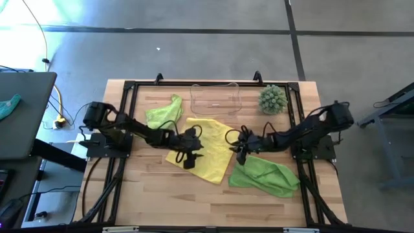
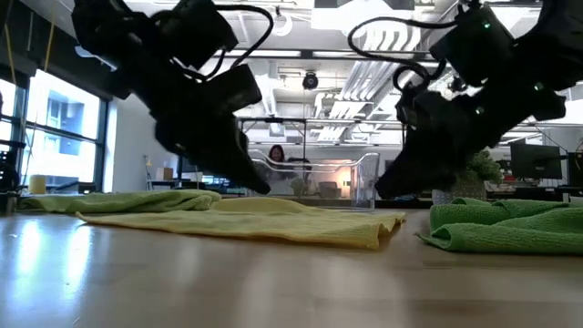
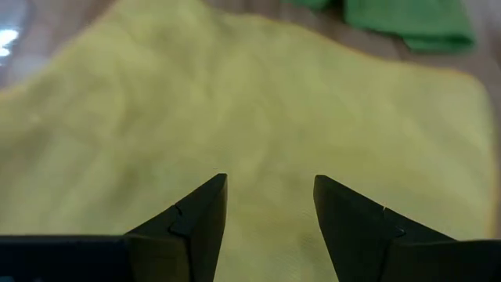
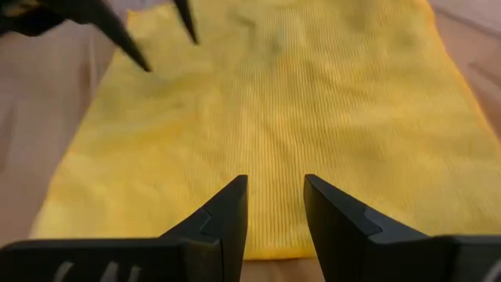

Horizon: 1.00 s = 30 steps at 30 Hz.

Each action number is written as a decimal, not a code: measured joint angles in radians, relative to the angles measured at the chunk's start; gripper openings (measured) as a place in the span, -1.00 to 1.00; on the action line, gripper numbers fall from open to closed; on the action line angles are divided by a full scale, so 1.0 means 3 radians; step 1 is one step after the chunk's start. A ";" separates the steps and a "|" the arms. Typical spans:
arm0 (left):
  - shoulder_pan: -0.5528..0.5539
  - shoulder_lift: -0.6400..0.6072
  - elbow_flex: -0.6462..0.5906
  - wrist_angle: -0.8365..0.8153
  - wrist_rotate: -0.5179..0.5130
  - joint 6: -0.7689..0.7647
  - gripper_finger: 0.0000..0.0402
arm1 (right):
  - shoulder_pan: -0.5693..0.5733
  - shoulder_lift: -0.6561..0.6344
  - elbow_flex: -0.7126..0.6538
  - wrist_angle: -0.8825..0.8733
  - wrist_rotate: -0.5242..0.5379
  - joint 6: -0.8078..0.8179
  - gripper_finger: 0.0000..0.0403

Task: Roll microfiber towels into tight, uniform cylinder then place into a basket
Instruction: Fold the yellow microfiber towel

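A yellow towel (image 1: 206, 147) lies flat at the wooden table's (image 1: 162, 200) centre. The left gripper (image 3: 270, 205) and right gripper (image 4: 275, 205) hover over it from nine and three o'clock, fingers parted, grasping nothing. Green towels (image 1: 265, 175) lie at five and eleven o'clock. The clear basket (image 1: 215, 98) sits at twelve.

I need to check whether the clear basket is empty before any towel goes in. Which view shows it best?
The high view: the basket is seen from above, near the table's far edge, with nothing visible inside. The low view shows only its see-through wall behind the yellow towel. Neither wrist view clearly shows it.
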<state>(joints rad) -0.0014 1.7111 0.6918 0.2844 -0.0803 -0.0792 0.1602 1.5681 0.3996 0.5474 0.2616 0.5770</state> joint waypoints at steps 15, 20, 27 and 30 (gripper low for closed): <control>-0.0335 0.0000 0.0000 -0.0186 -0.0013 -0.0154 -0.10 | 0.0014 0.0251 0.0005 -0.0343 0.0697 -0.0468 -0.41; -0.0397 0.0000 0.0000 -0.0189 -0.0014 -0.0465 -0.10 | -0.0126 0.0253 0.0004 -0.0396 0.1018 -0.0878 -0.41; -0.0439 0.0000 0.0000 -0.0188 0.0096 -0.0662 -0.10 | -0.0174 0.0037 0.0000 -0.0330 0.0952 -0.0782 -0.41; -0.0439 0.0000 0.0000 -0.0187 0.0090 -0.0491 -0.10 | -0.0091 -0.0194 0.0000 -0.0215 0.0757 -0.0710 -0.41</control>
<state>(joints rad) -0.1329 1.7111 0.6918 0.2283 -0.0532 -0.2265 0.1329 1.5100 0.3996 0.4830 0.4886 0.3640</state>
